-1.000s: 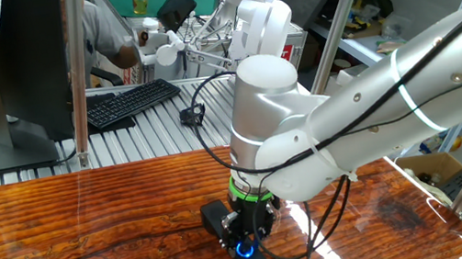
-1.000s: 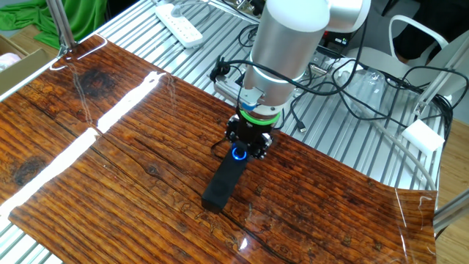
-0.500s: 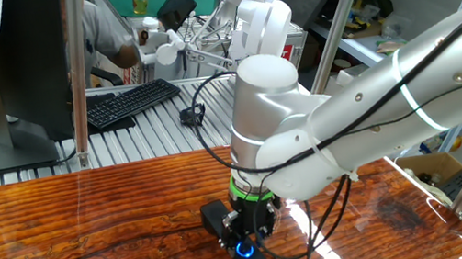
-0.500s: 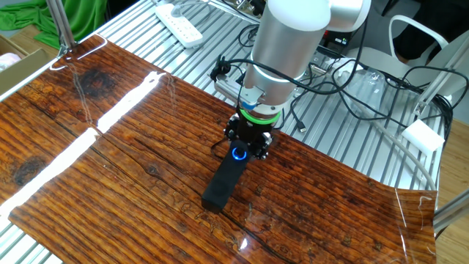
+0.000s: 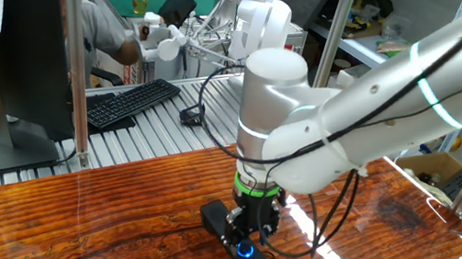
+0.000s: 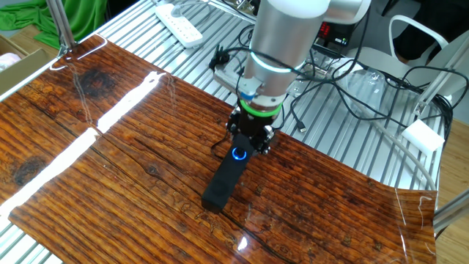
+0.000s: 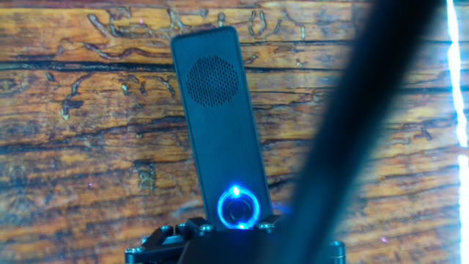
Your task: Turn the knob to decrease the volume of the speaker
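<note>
The speaker (image 6: 223, 180) is a long black bar lying on the wooden table (image 6: 88, 183); it also shows in the hand view as speaker (image 7: 220, 125) and in both fixed views as speaker (image 5: 215, 216). At its middle glows the knob (image 6: 239, 153), knob (image 7: 238, 209), knob (image 5: 245, 249), ringed in blue. My gripper (image 6: 249, 139), gripper (image 5: 257, 225) hangs straight over that spot, fingers pointing down around the knob. The hand view shows the whole blue ring with no finger pressing its sides, so the gripper is open. The fingertips themselves are hidden there.
A black keyboard (image 5: 129, 102) and a monitor (image 5: 8, 72) sit on the slatted metal bench behind the table. A white power strip (image 6: 179, 22) and loose cables (image 6: 322, 81) lie near the arm's base. A blurred dark cable (image 7: 352, 132) crosses the hand view.
The wrist has turned and the arm's elbow has shifted slightly right. The fingers have let go of the knob. The speaker has stayed in place.
</note>
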`<control>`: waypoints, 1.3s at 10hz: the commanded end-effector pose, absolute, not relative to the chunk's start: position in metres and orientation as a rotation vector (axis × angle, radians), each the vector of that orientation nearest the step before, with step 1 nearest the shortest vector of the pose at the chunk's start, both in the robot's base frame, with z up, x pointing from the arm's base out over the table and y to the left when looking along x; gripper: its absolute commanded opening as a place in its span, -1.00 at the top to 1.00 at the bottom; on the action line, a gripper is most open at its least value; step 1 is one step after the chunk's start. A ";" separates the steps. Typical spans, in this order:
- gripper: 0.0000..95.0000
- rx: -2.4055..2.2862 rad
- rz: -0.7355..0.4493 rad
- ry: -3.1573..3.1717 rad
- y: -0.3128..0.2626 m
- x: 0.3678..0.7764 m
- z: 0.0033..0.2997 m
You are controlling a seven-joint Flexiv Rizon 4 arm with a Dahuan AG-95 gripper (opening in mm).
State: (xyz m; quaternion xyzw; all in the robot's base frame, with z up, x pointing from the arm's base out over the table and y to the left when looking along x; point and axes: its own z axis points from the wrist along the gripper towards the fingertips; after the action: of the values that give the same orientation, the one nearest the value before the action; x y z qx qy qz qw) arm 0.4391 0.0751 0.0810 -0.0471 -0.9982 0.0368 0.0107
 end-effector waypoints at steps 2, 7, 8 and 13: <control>-0.20 -0.131 0.123 -3.099 0.074 0.435 0.095; 0.20 -0.137 0.106 -3.094 0.070 0.430 0.112; 0.20 -0.136 0.109 -3.094 0.069 0.430 0.115; 0.20 -0.125 0.098 -3.095 0.061 0.425 0.134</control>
State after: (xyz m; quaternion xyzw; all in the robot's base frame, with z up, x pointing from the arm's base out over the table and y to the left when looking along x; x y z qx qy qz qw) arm 0.4236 0.0601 0.1364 -0.0371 -0.9986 0.0313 0.0223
